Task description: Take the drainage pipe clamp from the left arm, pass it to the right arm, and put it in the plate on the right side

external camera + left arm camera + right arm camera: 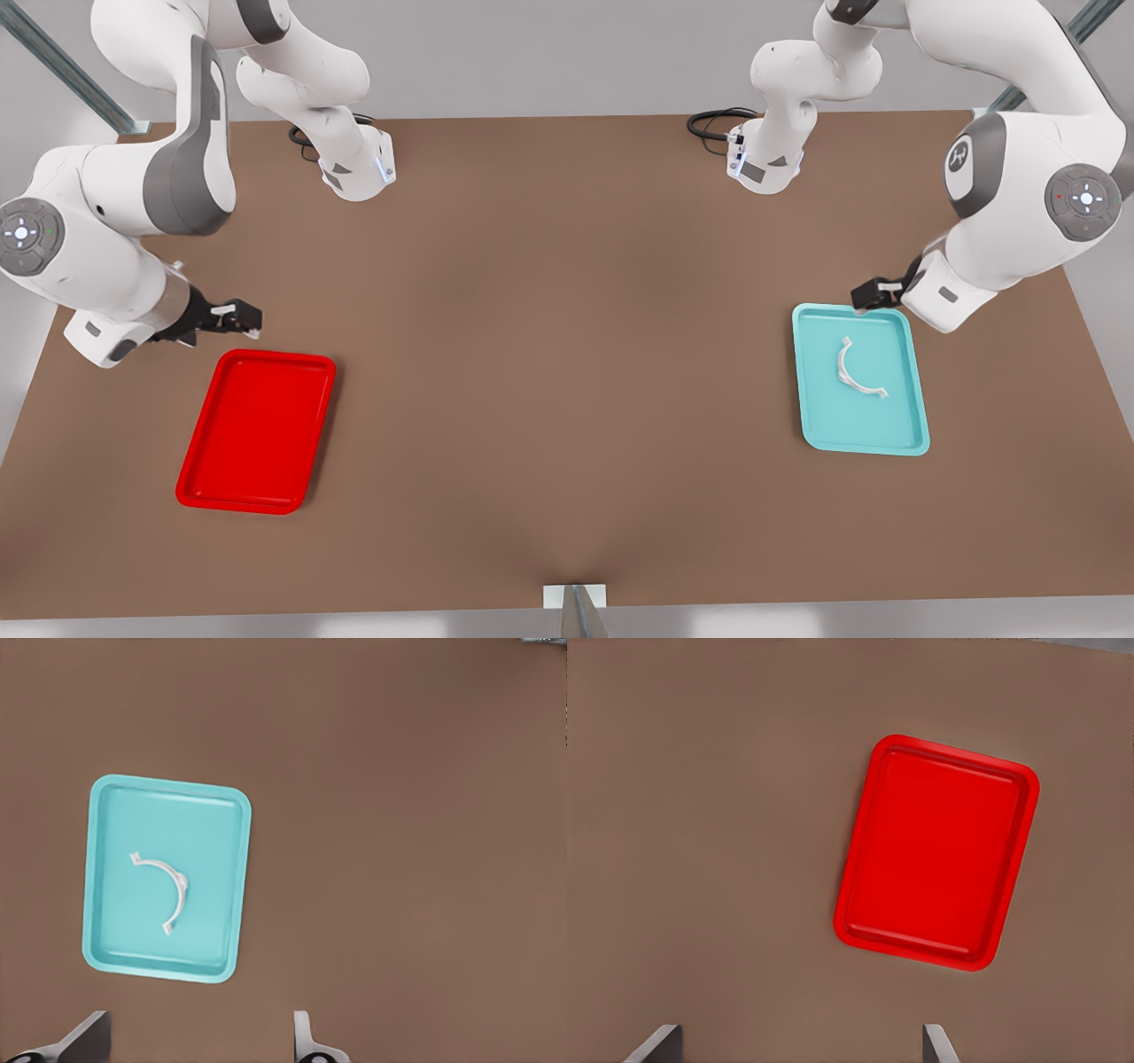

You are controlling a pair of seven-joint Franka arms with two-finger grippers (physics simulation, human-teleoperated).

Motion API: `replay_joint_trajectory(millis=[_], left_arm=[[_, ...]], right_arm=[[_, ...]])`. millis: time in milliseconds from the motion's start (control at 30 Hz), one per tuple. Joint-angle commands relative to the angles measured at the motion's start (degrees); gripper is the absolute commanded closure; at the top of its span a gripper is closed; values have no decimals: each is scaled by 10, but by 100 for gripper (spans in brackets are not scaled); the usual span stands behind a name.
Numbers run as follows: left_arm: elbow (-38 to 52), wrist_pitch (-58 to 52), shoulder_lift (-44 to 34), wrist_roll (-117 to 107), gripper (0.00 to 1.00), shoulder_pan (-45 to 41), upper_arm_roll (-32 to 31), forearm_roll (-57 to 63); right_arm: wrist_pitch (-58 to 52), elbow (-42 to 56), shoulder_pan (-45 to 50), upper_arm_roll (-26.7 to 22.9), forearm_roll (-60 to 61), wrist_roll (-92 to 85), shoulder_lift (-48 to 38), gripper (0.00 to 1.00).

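Observation:
The white C-shaped drainage pipe clamp [842, 368] [180, 881] lies flat in a teal tray [897, 354] [213, 842] on the front view's right. My left gripper [873, 294] [197, 1038] hovers over that tray's far edge, open and holding nothing. The bright red plate [257, 434] [939, 850] sits bare on the front view's left. Just beyond its far corner my right gripper [232, 317] [799, 1042] hangs above the table, open with nothing between its fingers.
Both trays rest on a wide brown table [567, 354]. The two arm bases [359, 173] [766, 164] stand at the far edge with black cables [713, 124] beside them. A metal post [574, 607] meets the near edge at the middle.

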Motion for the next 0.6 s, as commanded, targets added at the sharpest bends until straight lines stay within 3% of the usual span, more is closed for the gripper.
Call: replay_joint_trajectory(millis=[0,67,200,367,567], left_arm=[[-2,32,1,47,0,1,0,1],[-41,89,15,-68,0,1,12,4],[-173,378,57,-419,0,6,89,-1],[-311,656,103,-530,0,18,113,-73],[-371,722,133,-531,0,39,114,-112]], right_arm=[[23,0,0,1,0,-26,-1,0],[23,0,0,0,0,-28,-1,0],[23,0,-1,0,0,-30,-1,0],[24,0,-3,0,3,-28,1,0],[24,0,-2,0,3,-27,3,0]])
